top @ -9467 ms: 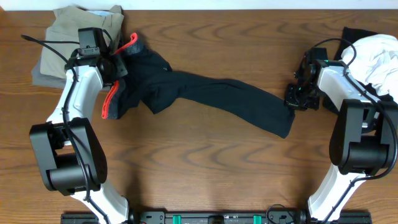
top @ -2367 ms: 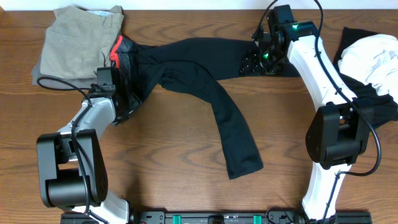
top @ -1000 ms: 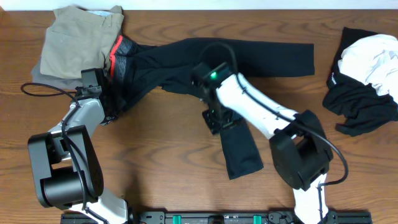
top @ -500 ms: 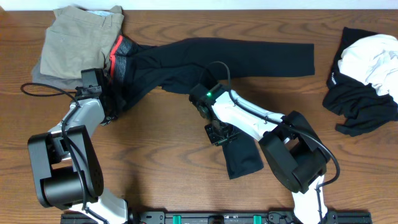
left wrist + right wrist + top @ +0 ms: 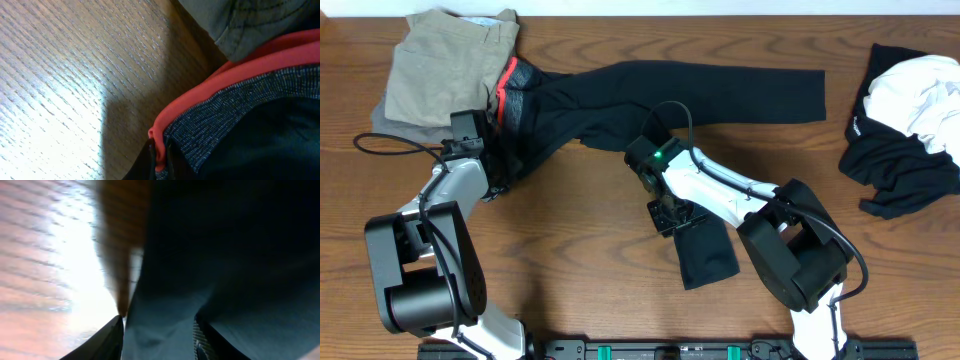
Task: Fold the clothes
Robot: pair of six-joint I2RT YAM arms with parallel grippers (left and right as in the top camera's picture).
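- The black trousers (image 5: 650, 90) lie spread on the wooden worktop (image 5: 570, 260), with the waist at the far left.
- One leg stretches to the right along the far side of the worktop. The other bends off and runs down toward the near edge, ending in a flat cuff.
- The red-orange waistband (image 5: 504, 90) lies right against a khaki garment (image 5: 445, 55) in the far left corner. A grey garment (image 5: 378, 118) peeks out from under the khaki one.
- The left hand (image 5: 159, 162) is closed, its fingertips pinching the red edge of the waistband. The left wrist view shows that edge clamped between them, just above the wood.
- In that same view the grey-flecked inner band and the black cloth fill the right side, and a corner of khaki shows at the top.
- The right hand (image 5: 670, 213) is low over the bent leg, about halfway down it, at the leg's left edge.
- Its fingers (image 5: 107, 337) stand apart, so the hand is open. A fold of the black cloth lies between them and bare wood shows to the left.
- At the far right, well apart from the trousers, a white garment (image 5: 920, 85) sits heaped on a crumpled black garment (image 5: 900, 175).
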